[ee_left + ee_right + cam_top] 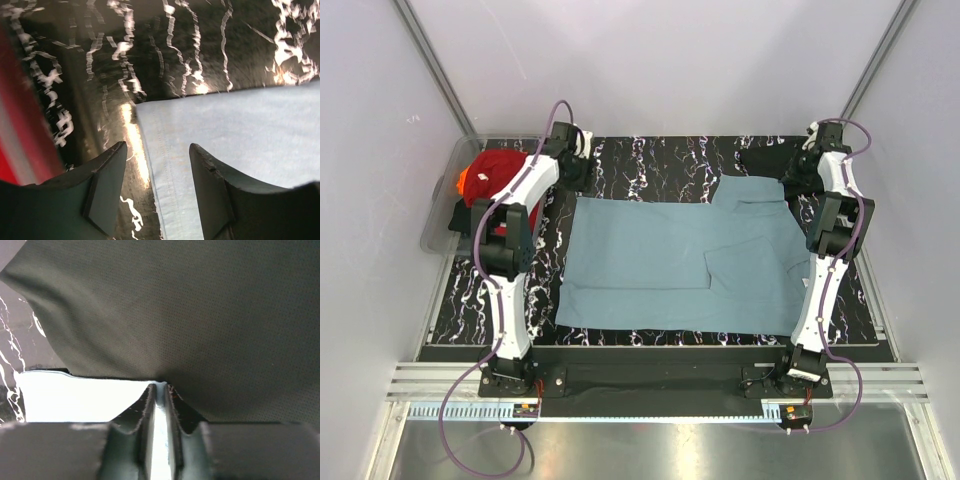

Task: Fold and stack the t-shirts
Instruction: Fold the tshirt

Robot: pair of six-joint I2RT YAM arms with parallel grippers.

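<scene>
The dusty teal-blue fabric t-shirt (660,265) lies spread on the black marbled tabletop (650,160), its far-left corner flat ahead of and below the released left claw (157,150). The right claw (160,387) is nearly clenched at the far-right corner beside a black cloth (200,315); its hold I cannot tell. It may snag that cloth too, or lift unevenly and skew the fold.

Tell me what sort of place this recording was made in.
Probably a lab robot test cell, not a home: plain white panel walls held by aluminium framing, a black marbled mat as the work surface, and a slotted metal rail along the near edge.
</scene>
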